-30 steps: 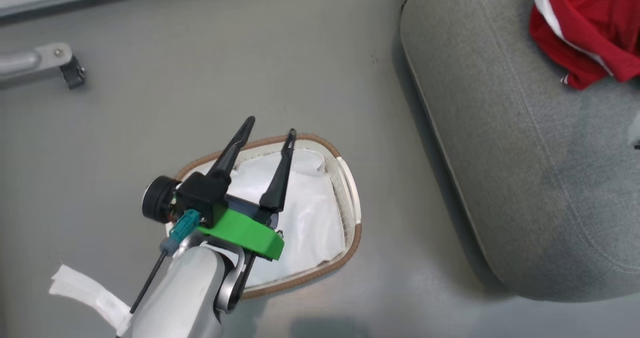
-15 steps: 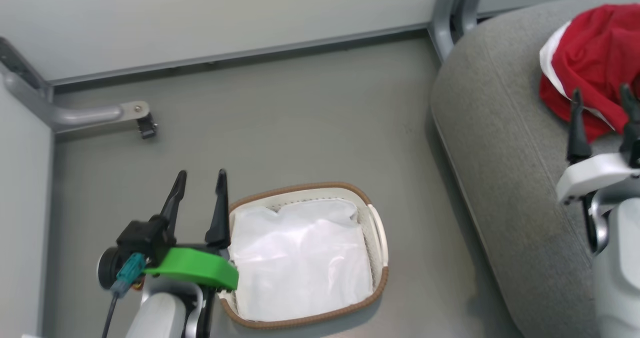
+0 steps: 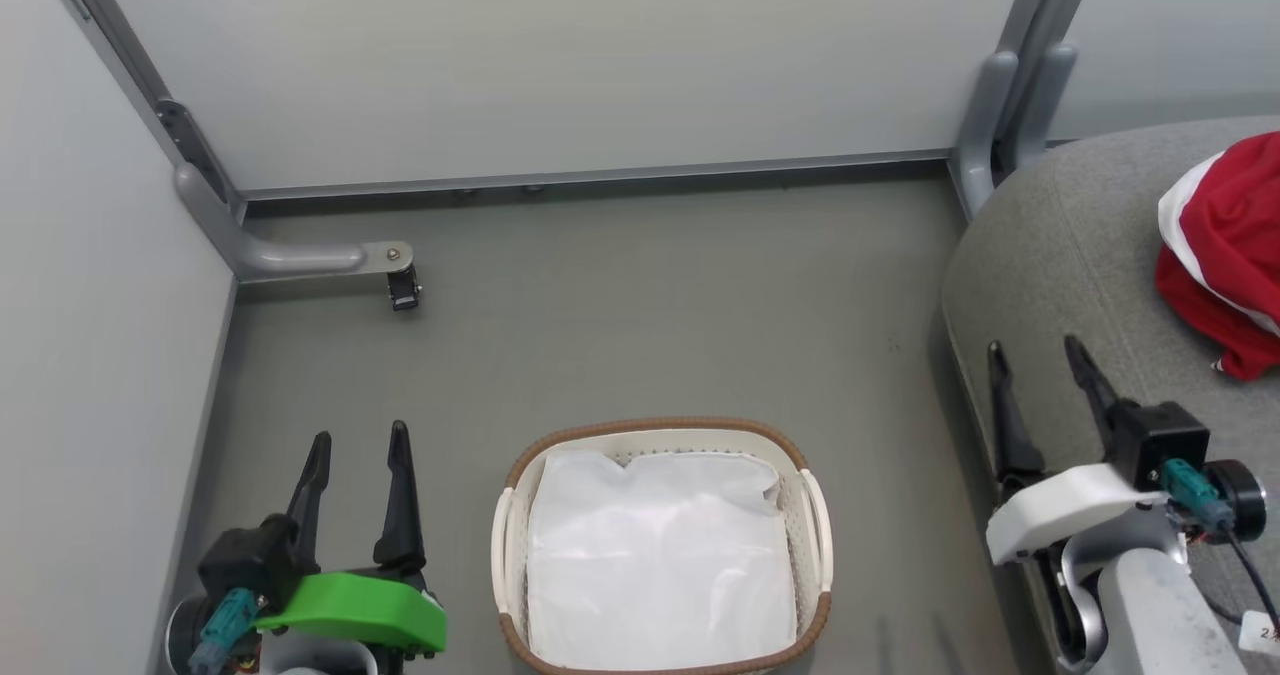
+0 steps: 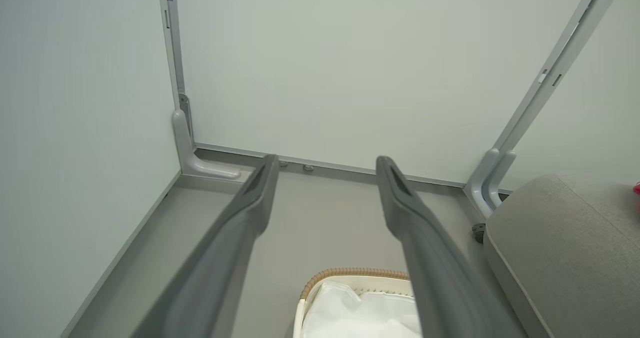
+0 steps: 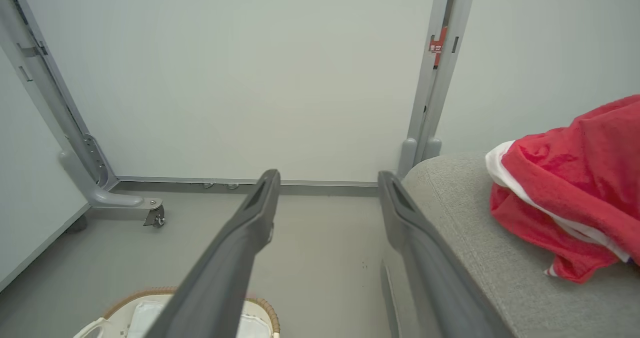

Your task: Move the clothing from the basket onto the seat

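Grey floor (image 3: 650,305), pale partitions (image 3: 550,65). Head view: the left gripper (image 3: 360,433), over the basket (image 3: 660,425) a second ago, now sits left of it, spread and empty like the right gripper (image 3: 1033,345); the basket holds a white sheet (image 3: 660,565), no red. Right wrist view: the clothing (image 5: 575,178) lies on the seat (image 5: 475,248), so the task looks done.

The clothing (image 3: 1235,240) is bright red with a white stripe; the seat (image 3: 1070,245) is mid-grey. The basket (image 3: 655,423) is white and perforated, its woven rim brown, the sheet (image 3: 660,565) inside plain white. The left claw (image 3: 360,432) is dark on a green mount, the right claw (image 3: 1033,344) on white.
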Motion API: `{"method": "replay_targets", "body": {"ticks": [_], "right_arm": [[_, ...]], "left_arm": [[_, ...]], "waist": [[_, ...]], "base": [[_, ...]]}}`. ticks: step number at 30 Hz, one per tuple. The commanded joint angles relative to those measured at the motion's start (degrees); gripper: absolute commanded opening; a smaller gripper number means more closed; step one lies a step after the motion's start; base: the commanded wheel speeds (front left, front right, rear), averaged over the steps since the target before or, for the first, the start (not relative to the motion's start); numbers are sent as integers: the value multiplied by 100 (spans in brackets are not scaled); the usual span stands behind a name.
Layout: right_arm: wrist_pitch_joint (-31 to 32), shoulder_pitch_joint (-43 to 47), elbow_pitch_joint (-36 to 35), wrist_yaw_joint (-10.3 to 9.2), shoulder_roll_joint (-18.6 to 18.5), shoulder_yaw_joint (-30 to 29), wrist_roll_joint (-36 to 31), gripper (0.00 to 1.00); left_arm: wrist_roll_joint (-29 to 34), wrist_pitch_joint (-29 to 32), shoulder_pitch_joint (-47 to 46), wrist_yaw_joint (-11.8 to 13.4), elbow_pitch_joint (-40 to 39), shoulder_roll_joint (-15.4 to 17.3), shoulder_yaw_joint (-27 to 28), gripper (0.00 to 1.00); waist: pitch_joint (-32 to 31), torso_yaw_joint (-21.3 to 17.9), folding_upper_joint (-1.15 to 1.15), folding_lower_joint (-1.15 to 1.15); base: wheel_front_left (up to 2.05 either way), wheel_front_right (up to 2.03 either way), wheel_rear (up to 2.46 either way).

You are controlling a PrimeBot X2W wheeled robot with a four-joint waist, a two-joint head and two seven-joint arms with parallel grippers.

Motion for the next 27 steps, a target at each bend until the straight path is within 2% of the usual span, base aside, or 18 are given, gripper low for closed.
{"method": "replay_targets", "body": {"ticks": [1,11,27], "right_arm": [[-14,195,-62,-8,-22,115,170,100],[-14,717,-300,-8,-21,419,710,100],[-14,707,-318,-8,-19,502,783,100]], "left_arm": [[78,-2,154,-25,-30,9,73,100],[97,-3,523,-54,-130,-28,248,100],[22,-3,412,-70,-46,-33,150,100]], "waist": [[-114,75,0,0],[-186,5,0,0],[-98,-44,0,0]], "base": [[0,0,0],[0,0,0],[0,0,0]]}}
